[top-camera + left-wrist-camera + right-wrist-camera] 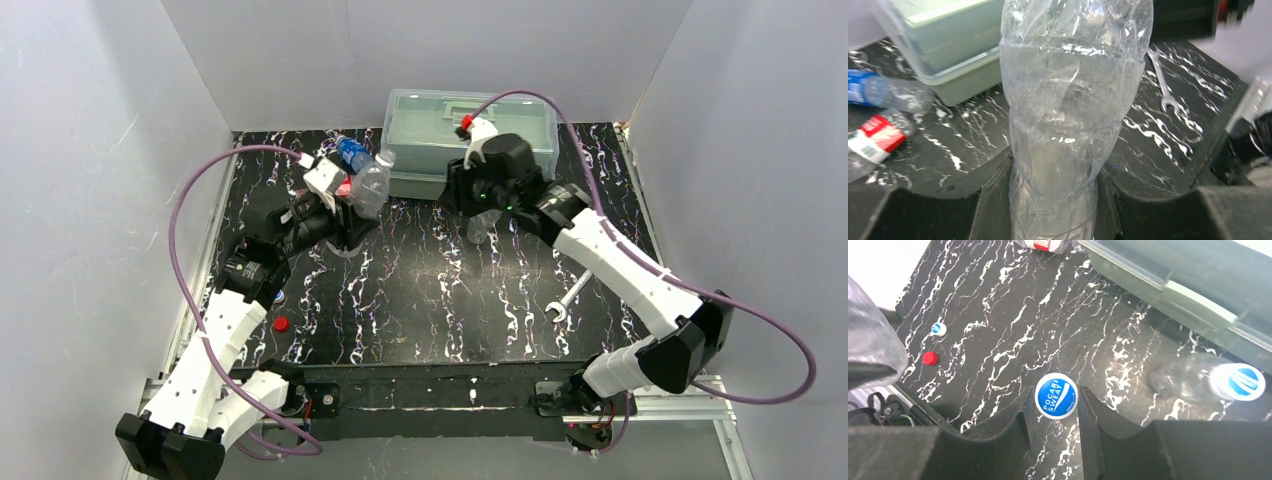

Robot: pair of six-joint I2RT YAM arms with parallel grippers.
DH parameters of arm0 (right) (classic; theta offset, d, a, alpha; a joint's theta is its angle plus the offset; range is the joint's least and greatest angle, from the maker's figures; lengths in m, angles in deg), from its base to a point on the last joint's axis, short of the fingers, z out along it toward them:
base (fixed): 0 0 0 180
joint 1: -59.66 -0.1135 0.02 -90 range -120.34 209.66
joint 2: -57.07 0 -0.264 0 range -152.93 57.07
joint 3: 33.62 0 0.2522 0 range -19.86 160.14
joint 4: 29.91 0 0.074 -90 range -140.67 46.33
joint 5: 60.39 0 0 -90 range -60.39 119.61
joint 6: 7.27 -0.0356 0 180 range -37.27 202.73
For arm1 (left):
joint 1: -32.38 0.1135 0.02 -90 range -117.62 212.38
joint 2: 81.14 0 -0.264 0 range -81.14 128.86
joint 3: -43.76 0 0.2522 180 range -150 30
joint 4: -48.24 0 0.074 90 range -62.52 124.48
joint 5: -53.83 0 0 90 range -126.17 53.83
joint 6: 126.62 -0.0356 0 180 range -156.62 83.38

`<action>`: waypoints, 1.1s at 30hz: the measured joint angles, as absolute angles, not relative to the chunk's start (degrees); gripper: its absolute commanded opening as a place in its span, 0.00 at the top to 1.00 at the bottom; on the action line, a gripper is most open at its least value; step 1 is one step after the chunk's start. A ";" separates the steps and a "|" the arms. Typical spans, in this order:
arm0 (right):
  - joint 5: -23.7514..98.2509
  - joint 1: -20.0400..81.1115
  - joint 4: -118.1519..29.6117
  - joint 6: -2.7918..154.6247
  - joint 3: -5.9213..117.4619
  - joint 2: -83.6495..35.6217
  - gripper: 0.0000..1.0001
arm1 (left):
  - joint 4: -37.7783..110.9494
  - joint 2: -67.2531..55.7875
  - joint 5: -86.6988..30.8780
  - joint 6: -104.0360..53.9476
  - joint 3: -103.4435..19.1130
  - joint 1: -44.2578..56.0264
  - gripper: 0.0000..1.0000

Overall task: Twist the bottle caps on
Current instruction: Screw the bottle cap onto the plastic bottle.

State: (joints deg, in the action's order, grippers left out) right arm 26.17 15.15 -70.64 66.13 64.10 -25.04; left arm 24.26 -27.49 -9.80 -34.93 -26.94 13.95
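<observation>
My left gripper (pixel 1053 185) is shut on the lower part of a plain clear bottle (pixel 1073 100), held up off the table (pixel 370 185). My right gripper (pixel 1055 400) is shut on a blue and white cap (pixel 1056 395), which it holds above the table near the box. A red cap (pixel 929 358) and a second blue and white cap (pixel 938 329) lie loose near the left arm. Lying beside the box are a blue-labelled bottle (pixel 878 90) and a red-labelled bottle (pixel 875 137). Another clear bottle (pixel 1193 380) lies by the right gripper with a blue cap (pixel 1238 381) on it.
A large translucent lidded box (pixel 470 140) stands at the back of the black marbled table (pixel 430 300). A silver wrench (pixel 565 300) lies right of centre. White walls close in the left, right and back.
</observation>
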 measured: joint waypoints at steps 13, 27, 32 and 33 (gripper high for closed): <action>65.16 25.88 -71.12 59.86 73.98 -21.17 0.75 | 31.52 -29.24 15.99 -35.59 -17.28 13.95 0.74; 75.87 25.84 -54.57 46.50 67.09 -21.94 0.74 | 35.06 -29.44 19.09 -35.08 -16.85 12.88 0.77; 76.28 25.58 -53.54 46.00 66.57 -21.94 0.74 | 35.35 -28.65 19.05 -35.08 -16.85 12.37 0.78; 76.28 25.49 -53.32 45.78 66.48 -21.96 0.74 | 35.37 -28.54 19.01 -35.08 -16.85 12.37 0.78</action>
